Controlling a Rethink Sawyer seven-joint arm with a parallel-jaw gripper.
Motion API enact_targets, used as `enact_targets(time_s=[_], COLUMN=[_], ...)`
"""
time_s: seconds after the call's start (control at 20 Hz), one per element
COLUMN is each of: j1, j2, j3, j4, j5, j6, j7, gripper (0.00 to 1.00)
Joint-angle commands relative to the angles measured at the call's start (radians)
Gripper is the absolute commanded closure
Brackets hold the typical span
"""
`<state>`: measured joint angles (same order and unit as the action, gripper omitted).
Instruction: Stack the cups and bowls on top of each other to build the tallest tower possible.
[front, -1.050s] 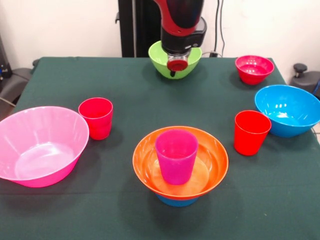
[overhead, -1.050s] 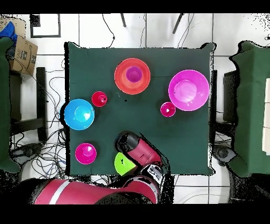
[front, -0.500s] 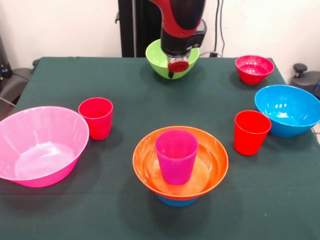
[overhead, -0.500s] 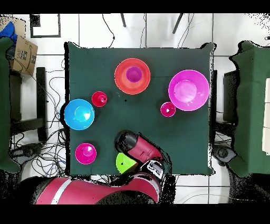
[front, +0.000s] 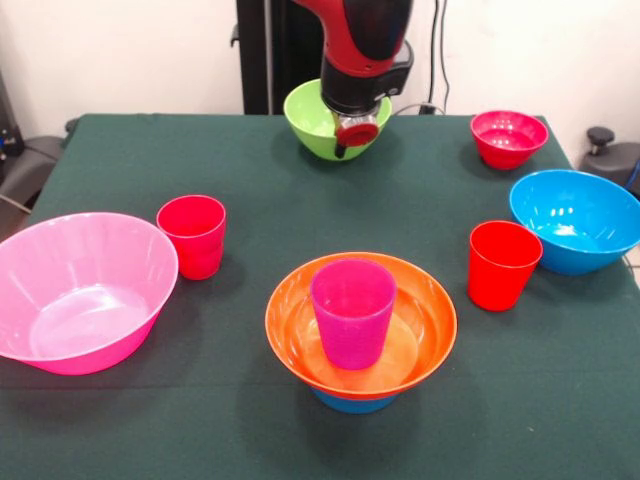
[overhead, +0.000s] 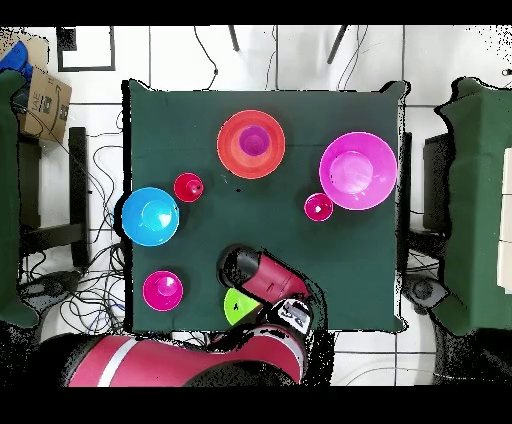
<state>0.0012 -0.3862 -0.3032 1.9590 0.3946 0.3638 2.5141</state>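
Front view: tower (front: 360, 330) sits near the table's front edge, a bit right of centre. It's a small blue bowl (front: 352, 402) at the bottom, w/ only a sliver showing, an orange bowl (front: 292, 330) on that, and the purple cup (front: 352, 310) upright inside. So maybe a third built, by my guess. Left to add: big pink bowl (front: 80, 290) at left, red cup (front: 192, 235) just beside it, second red cup (front: 502, 264) at right near the large blue bowl (front: 575, 220), and the small magenta bowl (front: 508, 137) at the far right corner. Lime green bowl (front: 312, 118) is at the far edge w/ the gripper (front: 345, 135) right at its rim, the arm's head covering the bowl's right half. The claw is clamped on the rim; only a fingertip shows from here.

Overhead view: same layout, turned round. Tower (overhead: 251, 144) stands well apart from the arm. Green bowl (overhead: 234, 306) is half hidden under the red arm, gripper (overhead: 238, 268) mostly masked by its own housing, so claw state can't be seen here. A second blue bowl sits under the orange one, hidden here.
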Motion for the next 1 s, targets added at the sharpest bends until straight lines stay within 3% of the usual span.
enact_targets(time_s=[0.05,1.0], j1=[-0.029,-0.047], j2=[0.02,-0.009], j3=[0.101,0.119], j4=[-0.17,-0.239], j5=[-0.034,-0.134], j6=[-0.04,-0.014], j7=[0.018,-0.013], gripper=[1.0,1.0])
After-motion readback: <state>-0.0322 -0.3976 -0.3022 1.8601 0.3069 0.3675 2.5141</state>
